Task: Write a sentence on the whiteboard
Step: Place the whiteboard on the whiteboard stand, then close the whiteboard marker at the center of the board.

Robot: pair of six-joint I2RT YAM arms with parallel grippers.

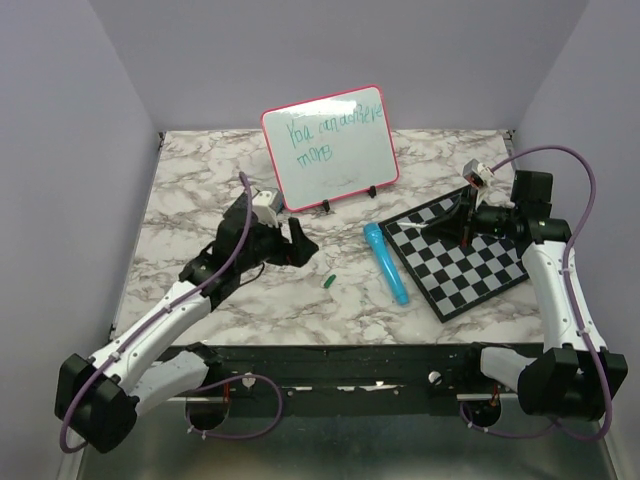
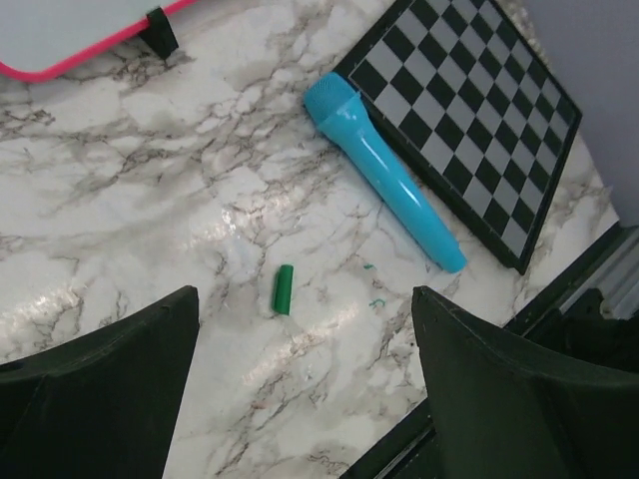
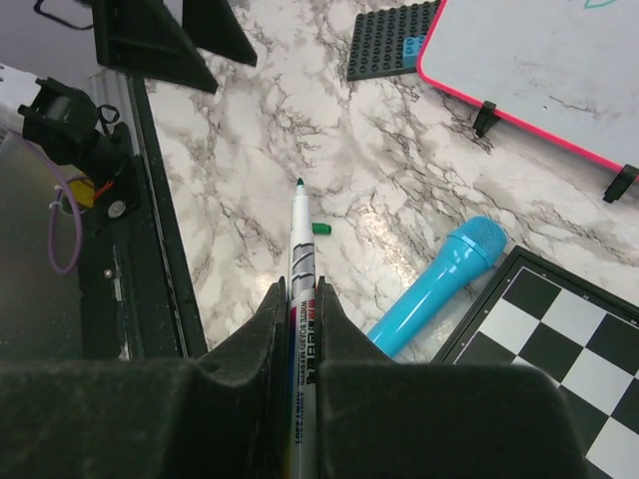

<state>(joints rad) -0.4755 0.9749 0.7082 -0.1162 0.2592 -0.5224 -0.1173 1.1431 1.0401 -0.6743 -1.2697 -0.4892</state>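
Jaws on your left gripper [image 2: 305, 309] gape wide and empty over the table [image 1: 200, 200], your right gripper [image 3: 300, 299] clamps the marker [image 3: 300, 244], and the whiteboard [image 1: 345, 165] stands propped at the table's far side bearing the green sentence [image 1: 330, 135].

One rectangular glossy whiteboard [image 1: 355, 165] with a thin pink-red frame was counted, bearing one green handwritten sentence [image 1: 330, 127] set in two lines. Two black stand feet [image 1: 325, 207] were seen beneath it. One black-and-white checkered board [image 1: 480, 270], one bright blue plastic toy microphone [image 1: 386, 262], one small green marker cap [image 1: 327, 282], one white-barrelled whiteboard marker [image 3: 303, 279] and one dark grey studded baseplate [image 3: 387, 42] were counted. One marble-patterned table [image 1: 200, 200] and two white-and-black robot arms, the left arm [image 1: 170, 315] and the right arm [image 1: 560, 290], were noted.
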